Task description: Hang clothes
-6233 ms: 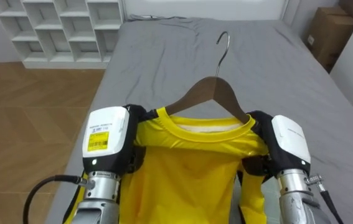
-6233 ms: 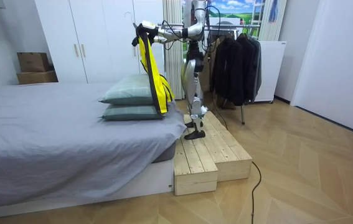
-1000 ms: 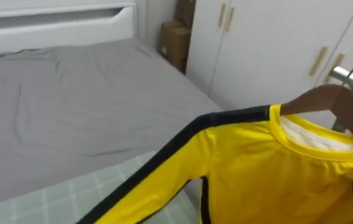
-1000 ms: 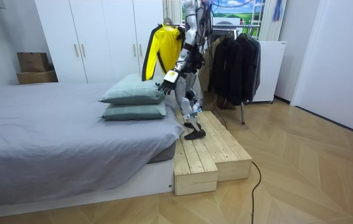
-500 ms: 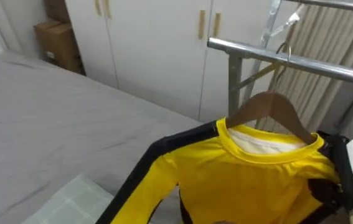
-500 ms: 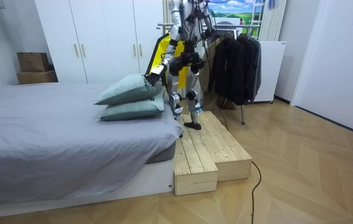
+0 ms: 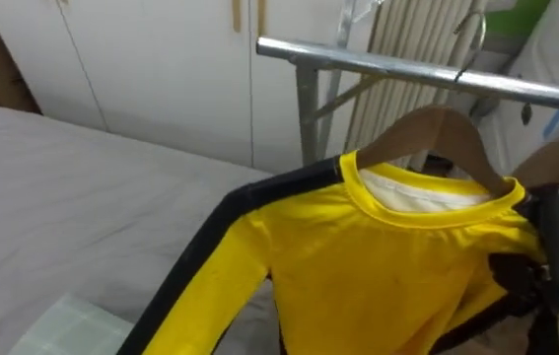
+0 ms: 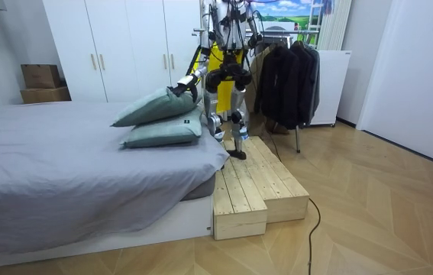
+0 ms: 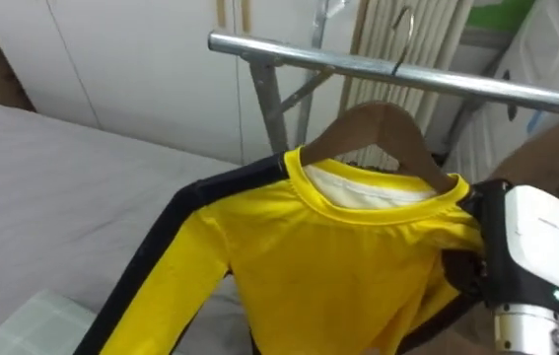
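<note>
The robot is standing on the wooden platform [image 8: 254, 179] between the bed [image 9: 52, 187] and the clothes rack, facing the rack. This is the hang-up step, with the garment being presented to the rail [image 9: 516, 89].

The right robot hand [image 9: 459, 268] is holding the yellow shirt [image 9: 338, 266] at its right shoulder. Its dark fingers are curling tight into the cloth just where the arm of the wooden hanger [image 9: 378, 123] is ending. The shirt is spreading out to the left of this hand, and one long black-striped sleeve is trailing down and away toward the bed. The hanger is sitting up and to the left of the hand, inside the collar. Its wire hook [image 9: 402, 35] is showing just above the rail, which is running above and beyond the hand. Whether the hook is already over the rail or only in front of it cannot be told.

The left robot hand [image 8: 180, 84] is reaching out near the upper pillow [image 8: 151, 107], well apart from the shirt. How far open it is cannot be told.

The next move probably calls for seating the hook over the rail and lowering until the rail is bearing the weight. Only then should the hold be loosened, minding the trailing sleeve.
</note>
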You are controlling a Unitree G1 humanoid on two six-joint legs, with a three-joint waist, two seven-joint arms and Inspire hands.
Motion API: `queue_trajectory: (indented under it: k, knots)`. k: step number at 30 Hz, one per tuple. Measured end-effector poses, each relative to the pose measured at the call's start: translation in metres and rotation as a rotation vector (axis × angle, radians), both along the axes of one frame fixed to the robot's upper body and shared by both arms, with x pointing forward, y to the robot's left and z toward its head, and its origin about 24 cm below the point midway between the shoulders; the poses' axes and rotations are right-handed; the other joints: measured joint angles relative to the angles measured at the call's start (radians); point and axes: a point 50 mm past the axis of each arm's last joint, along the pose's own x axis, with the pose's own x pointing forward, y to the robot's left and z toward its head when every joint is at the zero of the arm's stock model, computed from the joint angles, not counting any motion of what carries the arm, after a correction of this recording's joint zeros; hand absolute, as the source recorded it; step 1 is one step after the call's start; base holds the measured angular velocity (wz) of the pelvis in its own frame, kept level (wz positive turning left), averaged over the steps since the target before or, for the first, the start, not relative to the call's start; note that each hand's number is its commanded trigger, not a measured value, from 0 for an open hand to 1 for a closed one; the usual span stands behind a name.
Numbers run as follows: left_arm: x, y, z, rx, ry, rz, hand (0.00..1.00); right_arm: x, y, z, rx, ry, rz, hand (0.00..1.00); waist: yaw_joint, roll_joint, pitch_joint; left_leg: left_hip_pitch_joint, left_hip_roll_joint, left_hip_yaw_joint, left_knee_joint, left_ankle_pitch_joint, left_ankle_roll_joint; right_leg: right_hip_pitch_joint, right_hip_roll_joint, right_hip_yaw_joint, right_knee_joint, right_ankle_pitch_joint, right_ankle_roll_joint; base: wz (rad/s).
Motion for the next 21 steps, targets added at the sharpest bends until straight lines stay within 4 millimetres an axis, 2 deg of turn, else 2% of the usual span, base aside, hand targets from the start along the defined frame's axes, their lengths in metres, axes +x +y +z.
queue_trajectory:
  k: [2,3,4,5,6,8,16,19,21]
  knots:
    - [0.0,0.002,0.002,0.03,0.013,0.001,0.0,0.0,0.007,-0.006,0.026,0.029,0.004,1.0,0.0,-0.001,0.0009,0.015,0.008,0.044,-0.004,-0.007,-0.009,-0.027,-0.027,-0.124,0.006,0.008,-0.01,-0.59]
    - [0.001,0.003,0.002,0.037,0.011,0.0,0.0,0.0,0.007,-0.007,0.027,0.036,0.004,1.0,-0.003,-0.001,0.0008,0.016,0.009,0.047,-0.004,-0.007,-0.01,-0.028,-0.03,-0.131,0.006,0.008,-0.013,-0.26]
    - [0.007,0.005,0.002,0.052,0.0,-0.005,0.0,0.001,0.006,-0.007,0.025,0.048,0.0,1.0,-0.006,-0.001,0.0008,0.016,0.01,0.047,-0.009,-0.006,-0.012,-0.028,-0.019,-0.122,0.006,0.008,-0.015,-0.12]
    - [0.011,0.007,0.003,0.063,-0.006,-0.008,0.0,0.002,0.008,-0.006,0.025,0.051,0.01,1.0,-0.006,-0.004,-0.0001,0.016,0.01,0.046,-0.015,-0.004,-0.015,-0.025,-0.011,-0.083,0.002,0.01,-0.013,-0.2]
    - [0.012,0.007,0.003,0.066,-0.009,-0.008,0.0,0.003,0.01,-0.005,0.04,0.048,0.027,1.0,-0.009,-0.004,-0.0009,0.017,0.012,0.046,-0.017,-0.004,-0.016,-0.022,-0.005,-0.076,-0.007,0.018,-0.016,-0.19]
    - [0.015,0.008,0.003,0.071,-0.017,-0.011,0.0,0.003,0.013,-0.006,0.064,0.052,0.037,1.0,-0.025,-0.003,-0.0013,0.018,0.016,0.037,-0.017,-0.004,-0.018,-0.006,0.0,-0.082,-0.028,0.035,-0.028,0.01]
    - [0.02,0.008,0.003,0.088,-0.022,-0.012,0.0,0.007,0.022,-0.004,0.091,0.079,0.09,1.0,-0.027,-0.005,-0.0045,0.023,0.015,0.034,-0.017,-0.004,-0.018,-0.004,-0.001,-0.082,-0.032,0.037,-0.027,0.01]
    - [0.02,0.007,0.003,0.087,-0.023,-0.013,0.0,0.007,0.024,0.002,0.09,0.054,0.1,1.0,-0.022,-0.001,-0.0084,0.024,0.015,0.03,-0.017,-0.004,-0.018,0.004,-0.001,-0.082,-0.035,0.038,-0.027,0.01]
    - [0.02,0.007,0.003,0.085,-0.023,-0.015,0.0,0.007,0.024,0.003,0.091,0.051,0.101,1.0,-0.013,0.002,-0.0137,0.03,0.015,0.027,-0.017,-0.004,-0.018,0.009,-0.002,-0.084,-0.035,0.038,-0.027,0.02]
